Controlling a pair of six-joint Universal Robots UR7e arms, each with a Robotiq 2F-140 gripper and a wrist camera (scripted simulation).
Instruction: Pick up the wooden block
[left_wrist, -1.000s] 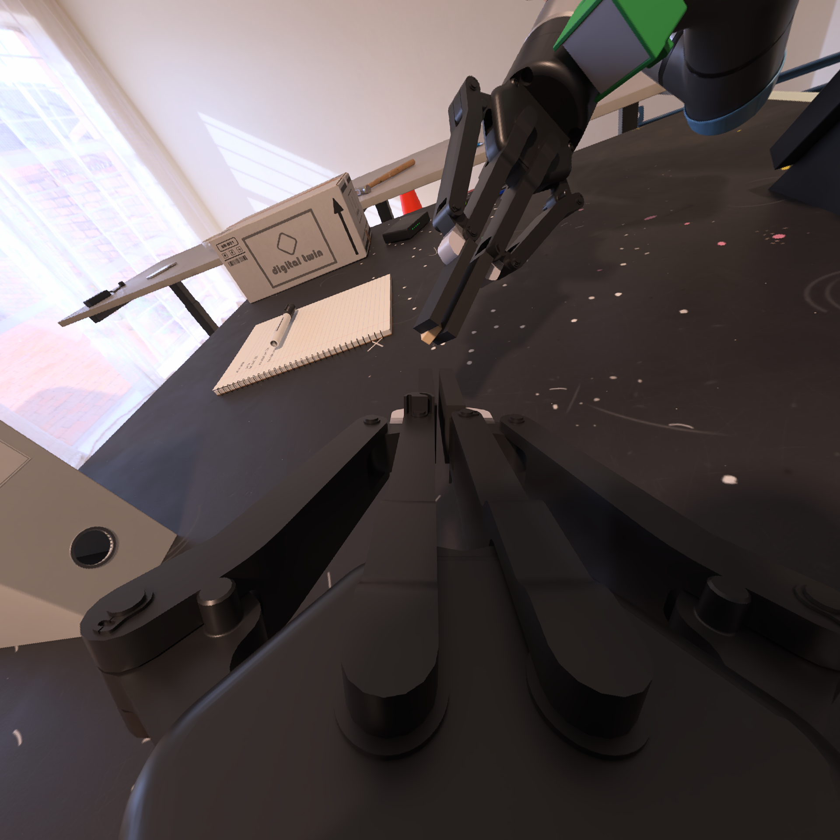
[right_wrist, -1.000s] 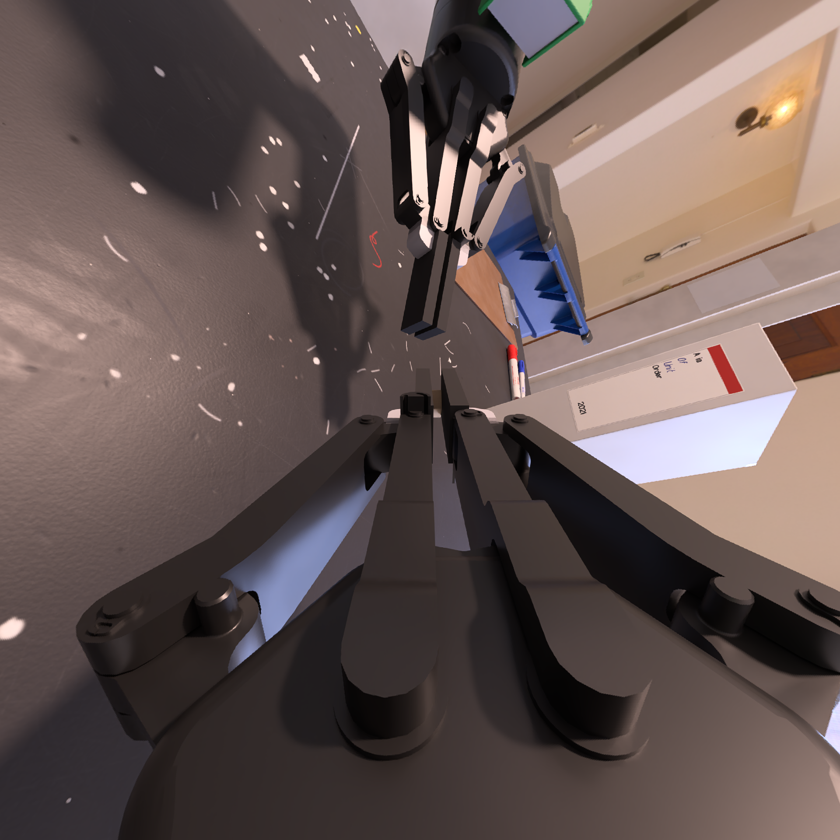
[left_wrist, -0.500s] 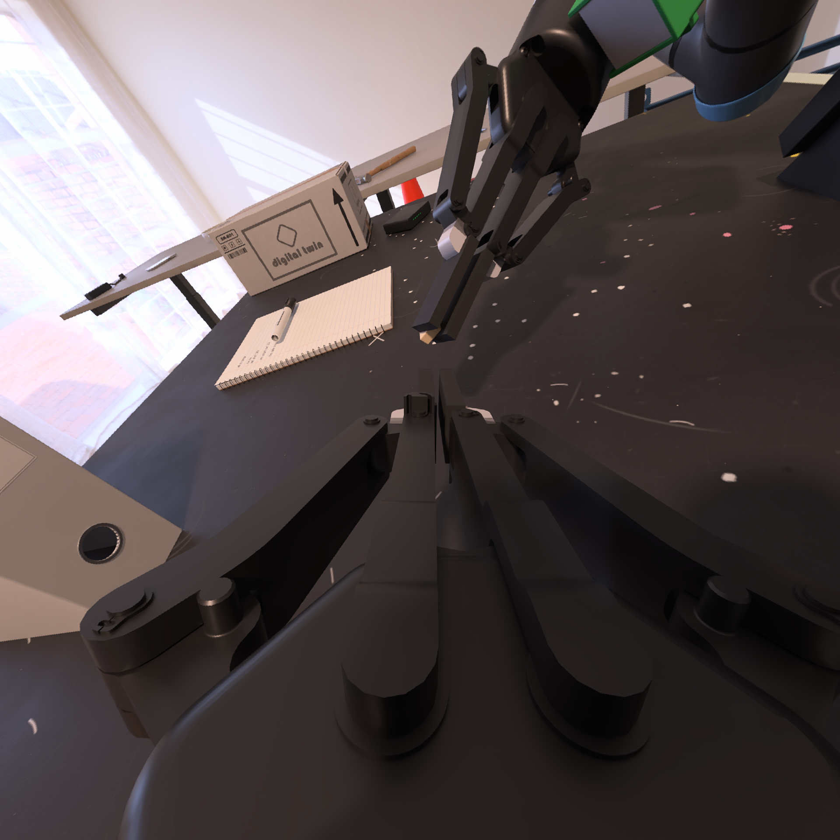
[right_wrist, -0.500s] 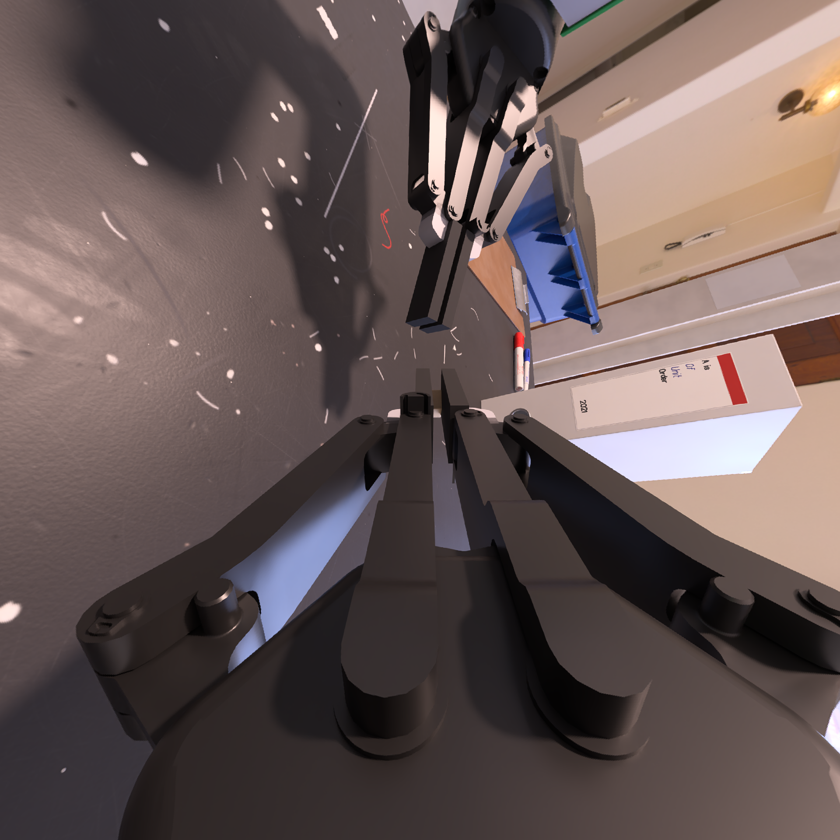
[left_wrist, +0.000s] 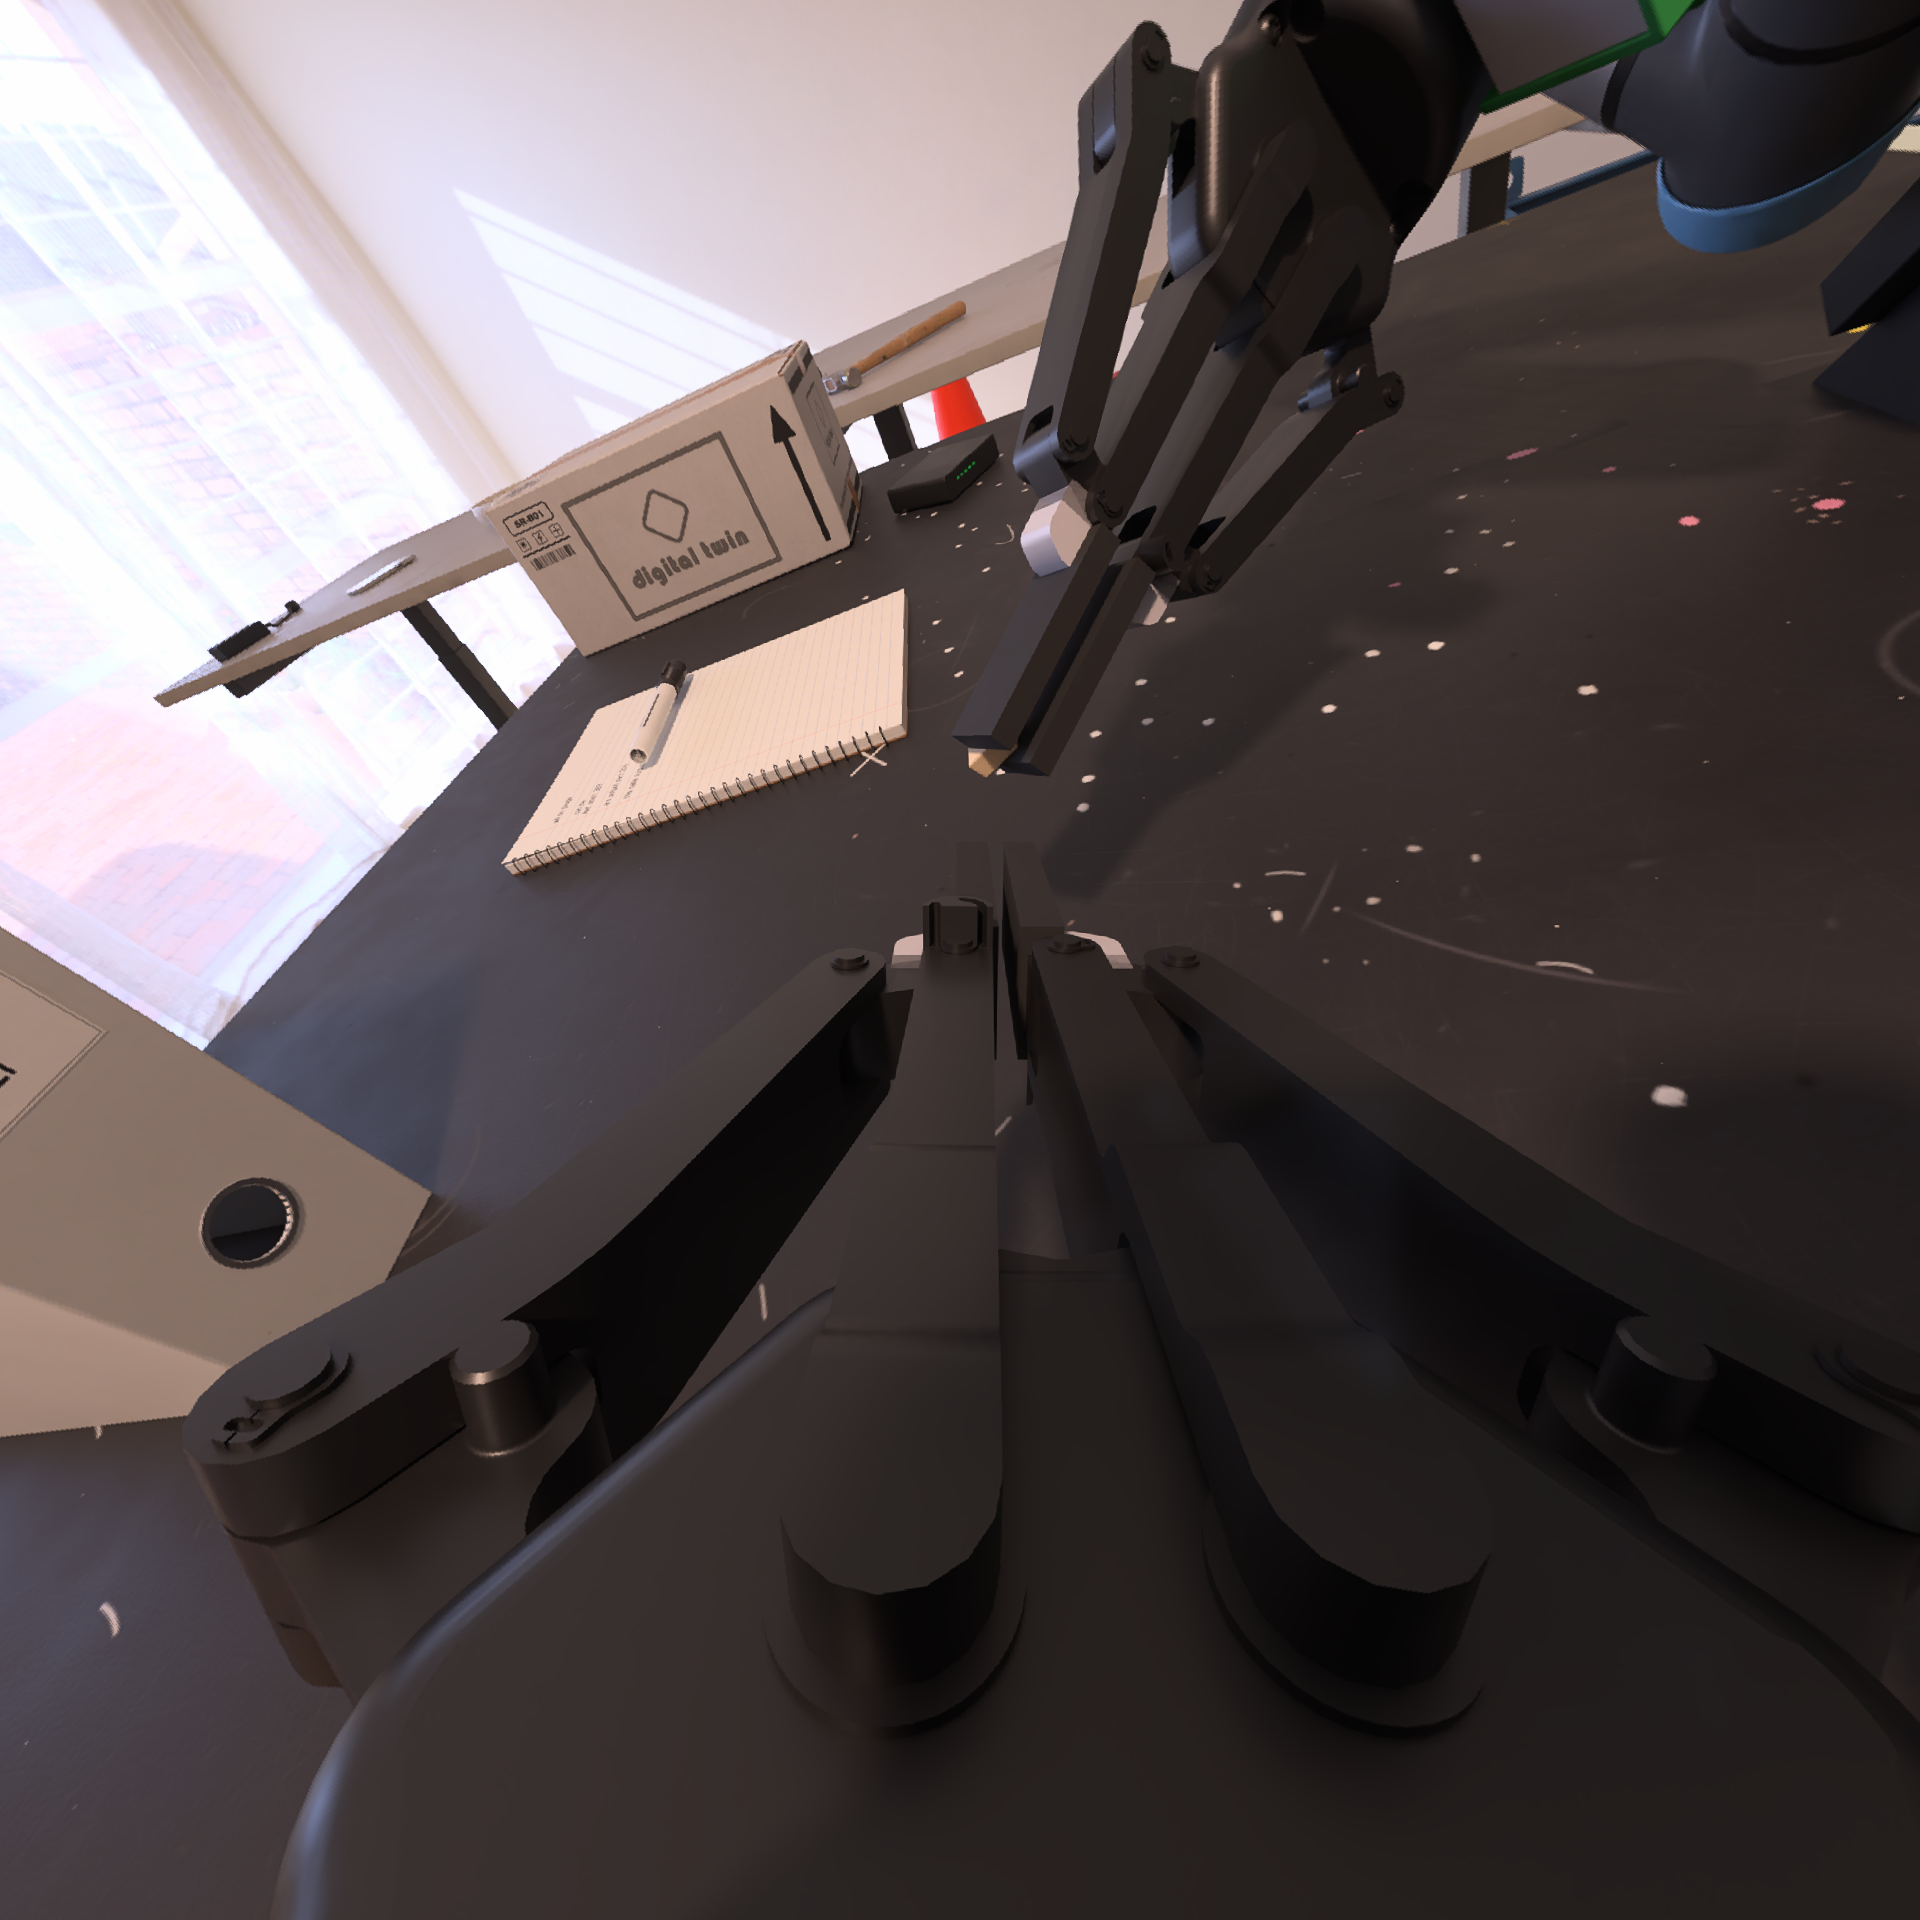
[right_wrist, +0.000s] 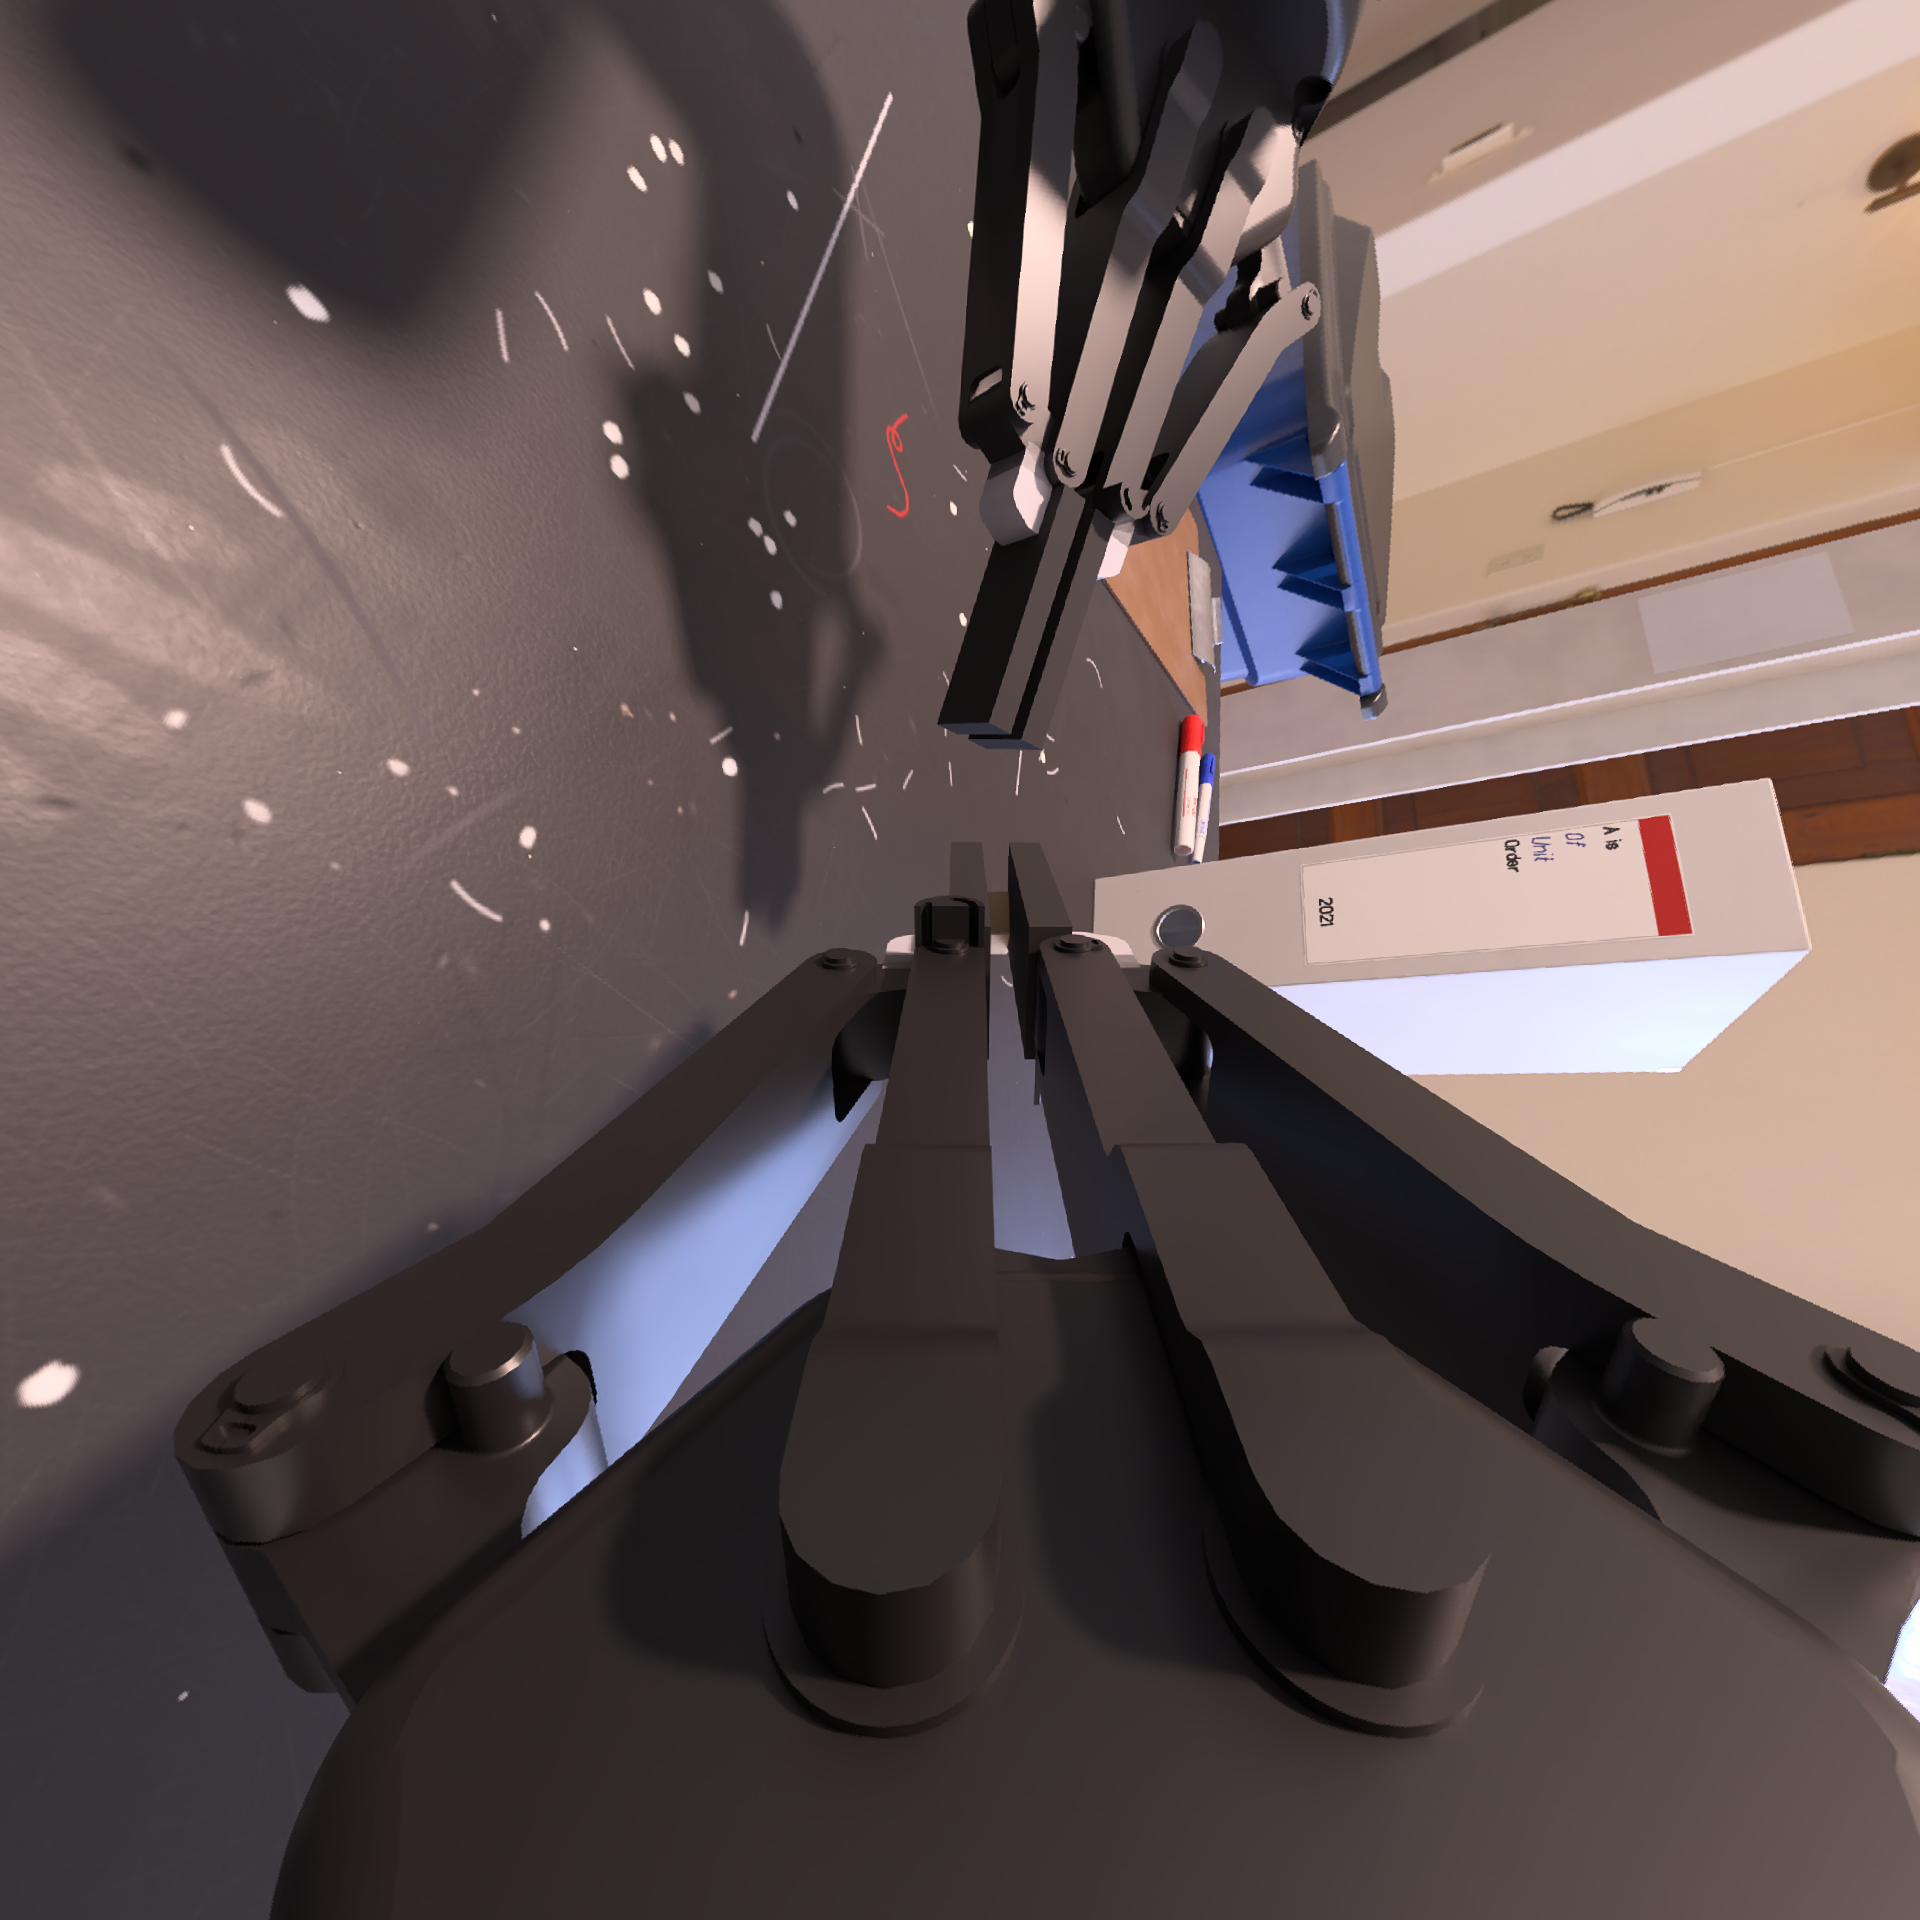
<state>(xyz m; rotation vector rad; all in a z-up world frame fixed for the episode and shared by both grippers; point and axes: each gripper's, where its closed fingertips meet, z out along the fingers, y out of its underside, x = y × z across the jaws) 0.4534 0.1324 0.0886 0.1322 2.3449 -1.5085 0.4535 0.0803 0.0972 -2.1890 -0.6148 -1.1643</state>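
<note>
The wooden block shows only as a small tan end poking out at the tips of my right gripper, which hangs above the dark table, shut on it. In the right wrist view a pale sliver sits between the nearly closed fingers of that gripper. My left gripper is shut and empty, its fingertips pressed together. It points at the right gripper from close by, with a small gap between the two. It also shows in the right wrist view, above the table.
An open spiral notebook with a pen, a cardboard box and a small black device lie beyond the grippers. A grey binder, two markers, a brown clipboard and a blue bin are on the other side.
Both views have shifted slightly and each gripper looms a little larger to the other. The right gripper stays shut on the block and the left stays shut.
</note>
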